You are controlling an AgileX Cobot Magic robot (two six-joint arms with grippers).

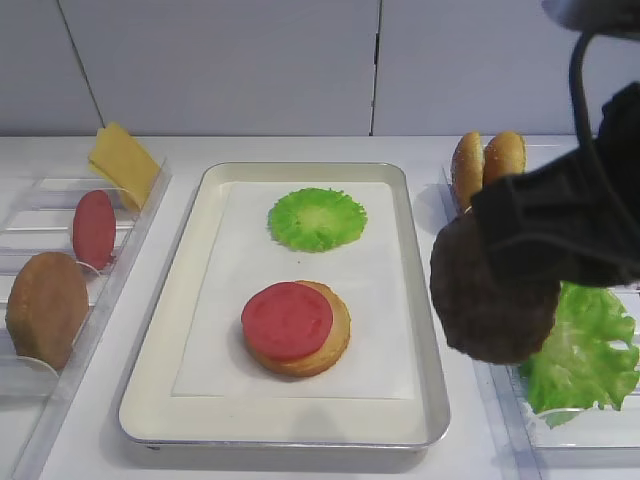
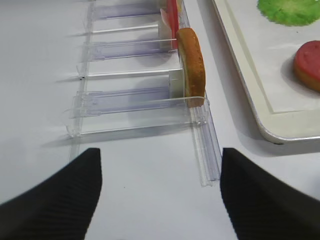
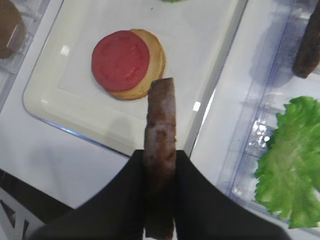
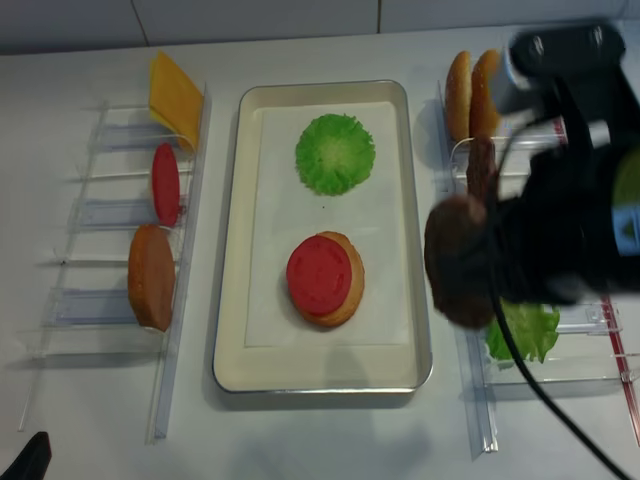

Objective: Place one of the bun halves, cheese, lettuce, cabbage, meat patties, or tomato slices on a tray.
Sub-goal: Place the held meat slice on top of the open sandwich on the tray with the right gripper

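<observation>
Right hand (image 3: 160, 200): I pinch a meat patty (image 1: 492, 300) edge-on, beside the tray (image 1: 425, 330).
Left hand (image 2: 160, 200): my fingers spread, left of the tray.

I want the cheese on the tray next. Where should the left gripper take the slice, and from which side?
Grip the cheese by its raised upper edge, coming from above. The thin square slice leans tilted at the far end of the left clear rack, so its flat faces are exposed for the jaws to pinch across, while its lower edge sits down in the rack. This is a judgement from its pose.
</observation>
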